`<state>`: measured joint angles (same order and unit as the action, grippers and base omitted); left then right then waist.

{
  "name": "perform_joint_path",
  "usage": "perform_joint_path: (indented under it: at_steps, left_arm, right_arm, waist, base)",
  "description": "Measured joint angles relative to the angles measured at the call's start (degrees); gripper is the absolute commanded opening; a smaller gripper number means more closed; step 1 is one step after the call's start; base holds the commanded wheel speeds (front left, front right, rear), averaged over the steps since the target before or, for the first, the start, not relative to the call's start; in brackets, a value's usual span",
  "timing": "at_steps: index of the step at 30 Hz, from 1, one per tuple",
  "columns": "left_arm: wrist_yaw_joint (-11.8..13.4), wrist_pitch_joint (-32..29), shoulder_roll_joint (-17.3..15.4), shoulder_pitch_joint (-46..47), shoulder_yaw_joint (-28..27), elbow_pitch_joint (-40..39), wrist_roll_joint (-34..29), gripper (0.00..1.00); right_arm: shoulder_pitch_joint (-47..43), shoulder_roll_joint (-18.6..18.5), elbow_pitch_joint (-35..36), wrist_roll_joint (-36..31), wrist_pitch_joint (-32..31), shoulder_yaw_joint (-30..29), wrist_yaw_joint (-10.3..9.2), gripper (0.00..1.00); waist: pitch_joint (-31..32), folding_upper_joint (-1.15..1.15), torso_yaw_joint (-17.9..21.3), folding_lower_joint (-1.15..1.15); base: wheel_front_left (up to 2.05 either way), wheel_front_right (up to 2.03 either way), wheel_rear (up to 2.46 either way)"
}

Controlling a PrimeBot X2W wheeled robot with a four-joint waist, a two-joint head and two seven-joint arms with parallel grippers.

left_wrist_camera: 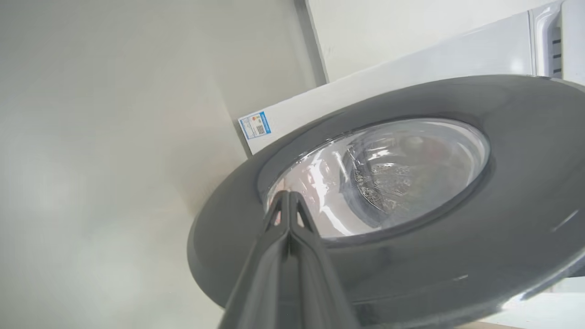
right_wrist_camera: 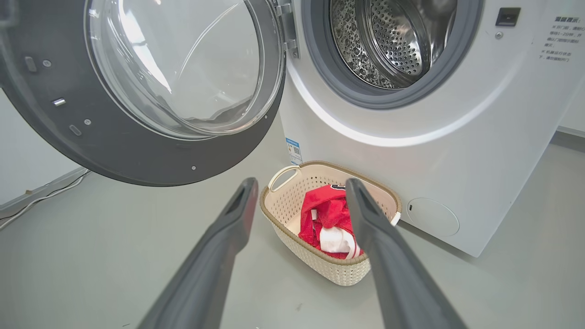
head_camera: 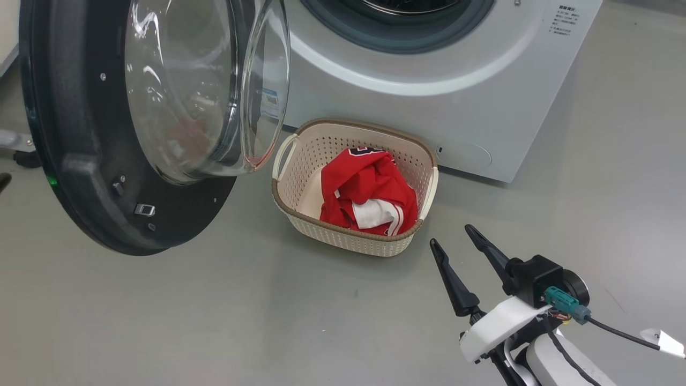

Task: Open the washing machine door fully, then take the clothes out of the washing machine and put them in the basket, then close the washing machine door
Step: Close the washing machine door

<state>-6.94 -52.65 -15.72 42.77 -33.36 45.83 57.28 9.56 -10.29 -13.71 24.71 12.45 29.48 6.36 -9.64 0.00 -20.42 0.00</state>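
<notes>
clothes [head_camera: 370, 193] in basket [head_camera: 300, 177], just before washing machine [head_camera: 429, 80]. washing machine door [head_camera: 80, 161] stands wide open. left hand [left_wrist_camera: 289, 201] clenched at its outer face; right hand [head_camera: 449, 235] released, empty. risk: clenched tips skid off glossy rim, door stops short of latch.

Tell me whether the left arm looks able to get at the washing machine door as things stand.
Probably yes. The left pincer, shut, points at the outer face of the washing machine door from close by, and nothing stands between them. Whether it touches, I cannot tell.
</notes>
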Motion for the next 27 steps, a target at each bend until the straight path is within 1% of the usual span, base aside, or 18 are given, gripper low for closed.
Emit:
perform_joint_path:
  at_steps: [3, 8, 10, 13, 18, 23, 27]
  left_arm:
    - [0.00, 4.00, -0.51, -2.75, 2.38, -4.54, -2.97, 0.00]
    - [0.00, 9.85, -1.32, -7.18, 5.86, -11.21, -5.70, 0.00]
    - [-0.01, 12.38, -2.23, -9.91, 8.95, -15.13, -7.75, 0.00]
    - [-0.01, 17.17, -3.96, -14.16, 11.29, -19.14, -10.18, 0.00]
    - [-0.01, 25.39, -4.30, -20.08, 14.86, -24.06, -13.14, 0.00]
    - [-0.16, 34.09, -5.54, -25.98, 19.01, -28.33, -17.00, 0.00]
    - [-0.18, 41.14, -5.49, -29.44, 19.33, -29.92, -18.52, 0.00]
  right_arm:
    - [-0.51, 0.19, -0.30, 0.22, 0.05, -0.01, -0.01, 1.00]
    - [-0.65, 0.63, -0.47, 0.40, 0.31, 0.01, -0.01, 1.00]
    - [-0.66, 0.83, -0.54, 0.40, 0.32, 0.21, -0.01, 1.00]
    - [-0.66, 1.15, -0.56, 0.40, 0.48, 0.35, -0.01, 1.00]
    - [-0.70, 1.24, -0.97, 0.41, 0.49, 0.35, -0.01, 1.00]
    - [-0.74, 1.38, -1.32, 0.46, 0.56, 0.34, -0.01, 1.00]
    - [-0.76, 1.54, -1.55, 0.48, 0.75, 0.34, -0.01, 1.00]
  waist:
    - [0.46, 0.00, -0.46, 0.00]
    - [1.16, 0.00, -1.17, 0.00]
    - [1.43, 0.00, -1.36, 0.00]
    - [1.62, 0.00, -1.48, 0.00]
    - [1.93, 0.00, -1.70, 0.00]
    - [2.31, 0.00, -1.95, 0.00]
    - [2.67, 0.00, -2.11, 0.00]
  base:
    - [0.00, 0.00, 0.00]
    - [0.00, 0.00, 0.00]
    - [0.00, 0.00, 0.00]
    - [0.00, 0.00, 0.00]
    - [0.00, 0.00, 0.00]
    - [0.00, 0.00, 0.00]
    - [0.00, 0.00, 0.00]
